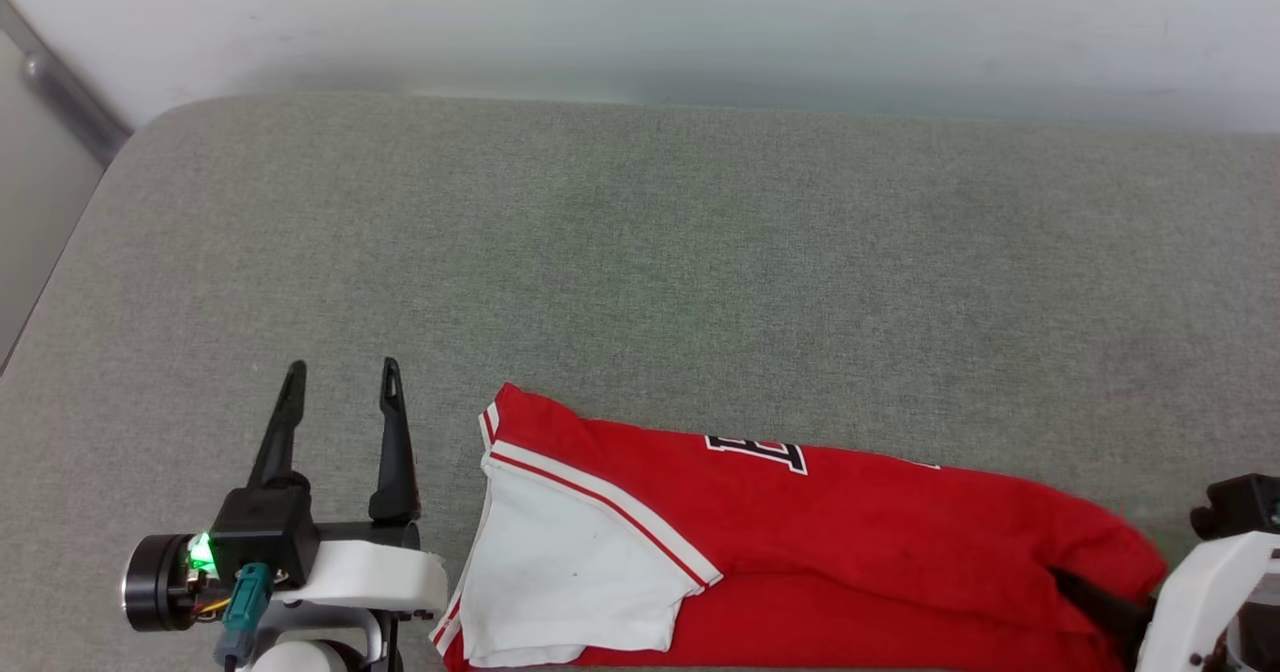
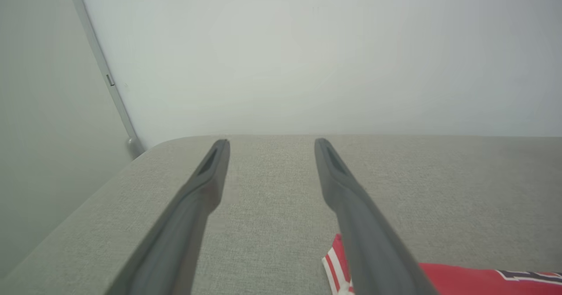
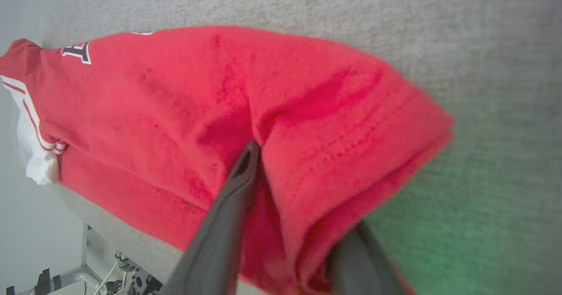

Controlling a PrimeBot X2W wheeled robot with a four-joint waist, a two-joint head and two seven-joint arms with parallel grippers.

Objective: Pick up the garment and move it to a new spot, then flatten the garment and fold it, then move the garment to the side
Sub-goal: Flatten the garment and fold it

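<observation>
At the lower left of the head view the left gripper [image 1: 342, 370] is held wide open over the grey pad [image 1: 640, 252], just beside the striped sleeve trim of the garment [image 1: 850, 522]. The garment is laid folded along the pad's near side, with its white sleeve to the left, a scrap of black lettering on top and its red hem end to the right. A fold of that end is straddled by the right gripper [image 3: 303, 185], one finger laid on top and the other tucked beneath, though whether the cloth is pinched cannot be told.
</observation>
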